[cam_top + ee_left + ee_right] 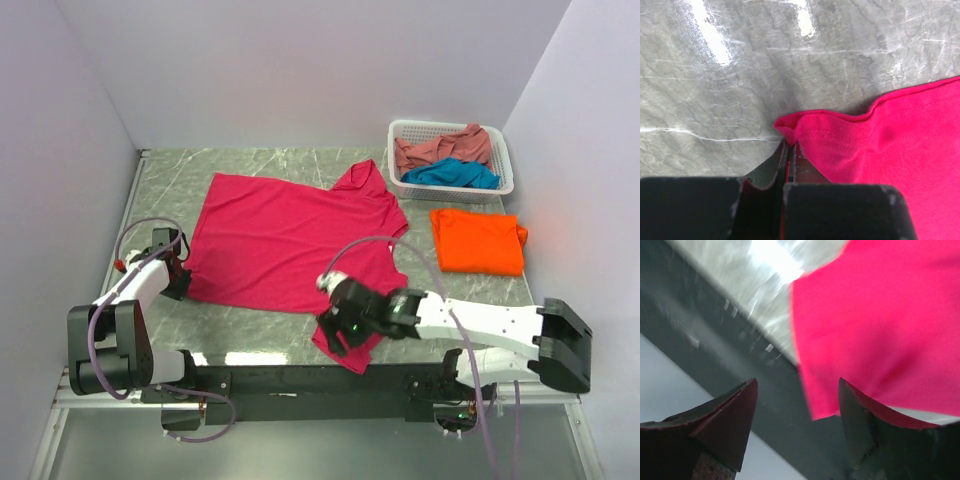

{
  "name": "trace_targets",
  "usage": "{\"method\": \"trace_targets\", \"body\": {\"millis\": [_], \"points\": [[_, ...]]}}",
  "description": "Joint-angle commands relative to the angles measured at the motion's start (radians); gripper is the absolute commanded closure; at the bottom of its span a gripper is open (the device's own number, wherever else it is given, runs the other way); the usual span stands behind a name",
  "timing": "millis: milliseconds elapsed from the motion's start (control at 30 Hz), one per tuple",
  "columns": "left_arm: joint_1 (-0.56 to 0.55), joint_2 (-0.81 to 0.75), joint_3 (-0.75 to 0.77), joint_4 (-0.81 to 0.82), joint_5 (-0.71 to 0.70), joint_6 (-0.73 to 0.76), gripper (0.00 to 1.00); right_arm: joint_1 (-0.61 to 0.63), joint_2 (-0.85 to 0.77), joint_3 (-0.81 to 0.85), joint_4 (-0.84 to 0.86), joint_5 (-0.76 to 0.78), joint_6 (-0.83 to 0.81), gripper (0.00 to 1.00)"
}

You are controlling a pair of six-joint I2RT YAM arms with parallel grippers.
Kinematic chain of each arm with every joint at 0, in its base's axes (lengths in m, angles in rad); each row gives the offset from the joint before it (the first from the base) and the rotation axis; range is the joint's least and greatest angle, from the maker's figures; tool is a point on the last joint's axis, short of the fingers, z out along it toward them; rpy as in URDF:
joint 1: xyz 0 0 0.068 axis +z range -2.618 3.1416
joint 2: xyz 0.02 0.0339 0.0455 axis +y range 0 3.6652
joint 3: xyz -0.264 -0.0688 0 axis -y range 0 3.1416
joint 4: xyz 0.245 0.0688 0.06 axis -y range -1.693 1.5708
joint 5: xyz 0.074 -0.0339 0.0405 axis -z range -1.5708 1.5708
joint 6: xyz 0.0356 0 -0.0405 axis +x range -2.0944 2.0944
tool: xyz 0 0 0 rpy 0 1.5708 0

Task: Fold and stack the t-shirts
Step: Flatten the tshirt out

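Right hand (797, 381) spread over magenta-pink t-shirt (290, 235) sleeve overhanging near table (250, 328) edge, left hand (788, 150) pinching its hem corner

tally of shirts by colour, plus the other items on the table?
magenta-pink t-shirt: 1
orange t-shirt: 1
teal-blue t-shirt: 1
salmon-pink t-shirt: 1
white basket: 1
Total: 5 (4 shirts, 1 basket)

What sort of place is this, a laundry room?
Probably a robot test booth: plain white walls box in a marble-look table, a left arm and right arm are bolted at its near edge, and a magenta t-shirt lies spread on it.
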State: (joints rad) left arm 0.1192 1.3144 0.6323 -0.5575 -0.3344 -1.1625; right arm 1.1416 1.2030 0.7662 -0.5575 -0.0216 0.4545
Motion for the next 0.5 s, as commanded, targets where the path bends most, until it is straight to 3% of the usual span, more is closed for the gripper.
{"method": "trace_targets", "body": {"millis": [0,300,400,467], "points": [[0.002,-0.020,-0.022,0.010,0.000,0.018,0.99,0.116,0.084,0.008,-0.028,0.011,0.059,0.28],[0.002,-0.099,-0.042,-0.018,-0.021,-0.012,0.99,0.152,0.276,0.027,-0.065,0.180,0.124,0.35],[0.002,-0.118,-0.034,-0.056,-0.040,-0.039,0.99,0.158,0.293,0.013,-0.068,0.176,0.141,0.49],[0.002,-0.138,-0.034,-0.079,-0.048,-0.061,0.99,0.164,0.291,0.004,-0.076,0.178,0.159,0.70]]}}
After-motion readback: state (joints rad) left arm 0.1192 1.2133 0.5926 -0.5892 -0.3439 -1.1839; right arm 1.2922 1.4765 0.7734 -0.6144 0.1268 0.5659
